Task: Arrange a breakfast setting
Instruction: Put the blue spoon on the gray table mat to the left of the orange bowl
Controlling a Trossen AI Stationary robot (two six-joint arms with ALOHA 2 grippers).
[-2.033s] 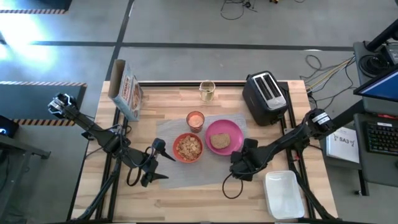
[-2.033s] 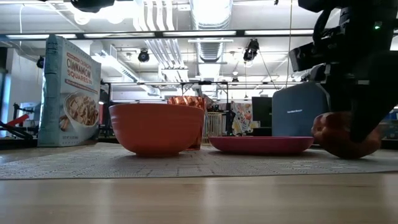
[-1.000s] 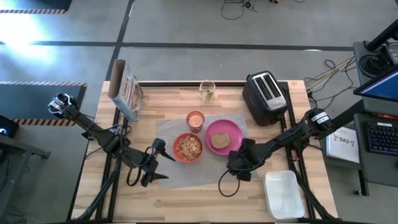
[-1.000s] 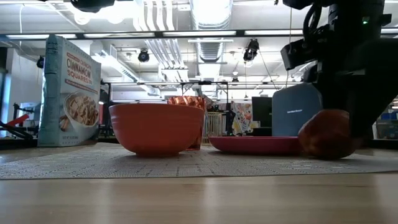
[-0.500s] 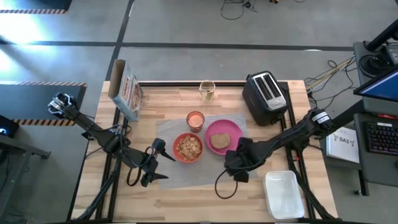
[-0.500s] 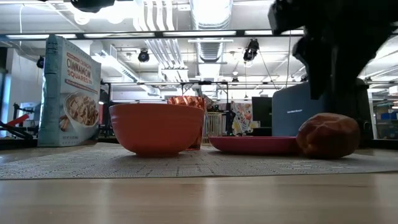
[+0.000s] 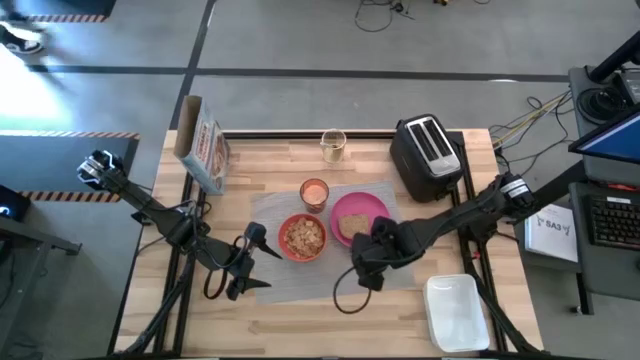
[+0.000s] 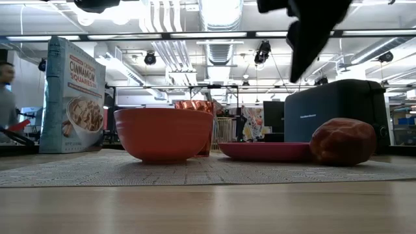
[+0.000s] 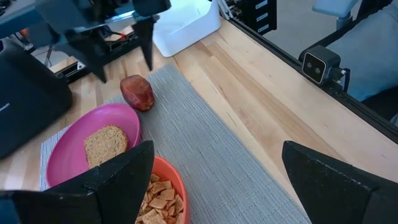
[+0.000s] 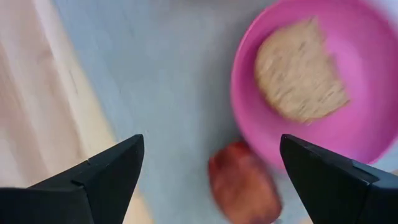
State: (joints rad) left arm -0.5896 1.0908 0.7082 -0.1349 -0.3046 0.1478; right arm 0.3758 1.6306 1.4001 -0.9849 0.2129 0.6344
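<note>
Now the right claw (image 7: pixel 362 262) hangs over the grey woven placemat (image 7: pixel 300 275), just off the near rim of the pink plate (image 7: pixel 375 207), with its two dark fingers (image 10: pixel 93 180) spread wide and nothing between them. Below it, the small dark-red item (image 10: pixel 244 182) lies on the placemat, right beside the plate's edge and clear of both fingers; the low view shows it resting on the mat next to the plate (image 8: pixel 270 151). A brown toast slice (image 7: pixel 351 226) sits on the plate. Beside the plate, the red-orange bowl (image 7: pixel 301 238) holds cereal squares, and the small orange cup (image 7: pixel 314 192) stands just behind it on the mat. The left claw (image 7: pixel 250 262) waits over the bench (image 7: pixel 270 160) at the placemat's left edge, its fingers (image 9: pixel 112 180) parted and empty.
</note>
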